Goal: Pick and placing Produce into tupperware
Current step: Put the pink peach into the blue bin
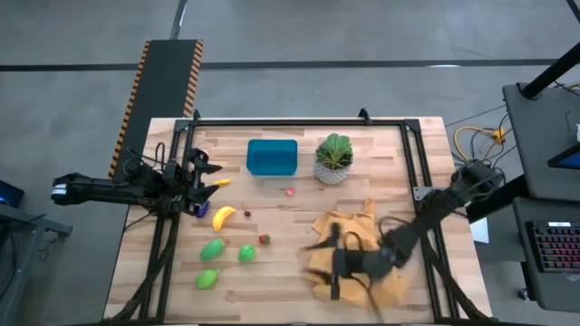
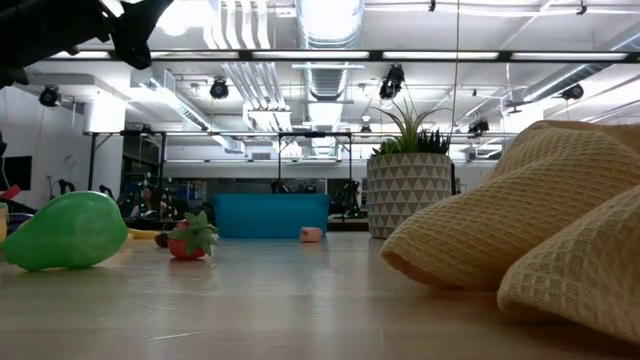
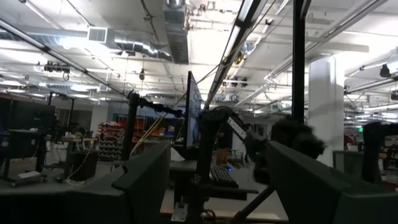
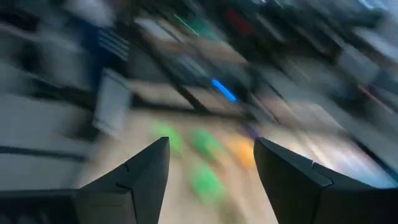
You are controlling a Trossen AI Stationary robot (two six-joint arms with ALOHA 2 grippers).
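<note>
I see my right tool (image 1: pixel 328 263) released above the yellow cloth (image 1: pixel 355 237); left tool (image 1: pixel 201 181) released at the left edge. Fruit (image 1: pixel 224 216) lies beside it, blue tub (image 1: pixel 272 157) near the far edge.

Bright overhead ceiling strip lights (image 2: pixel 330 55), soft short shadows on the bench (image 1: pixel 272 290), right wrist view heavily motion-blurred, near cloth (image 2: pixel 530 220) soft-focused

Tupperware (image 1: pixel 272 157) left of plant (image 1: pixel 334 158)

Two dark, jointed arms — black cabling, matte wedge-shaped fingers (image 4: pixel 134 186).
</note>
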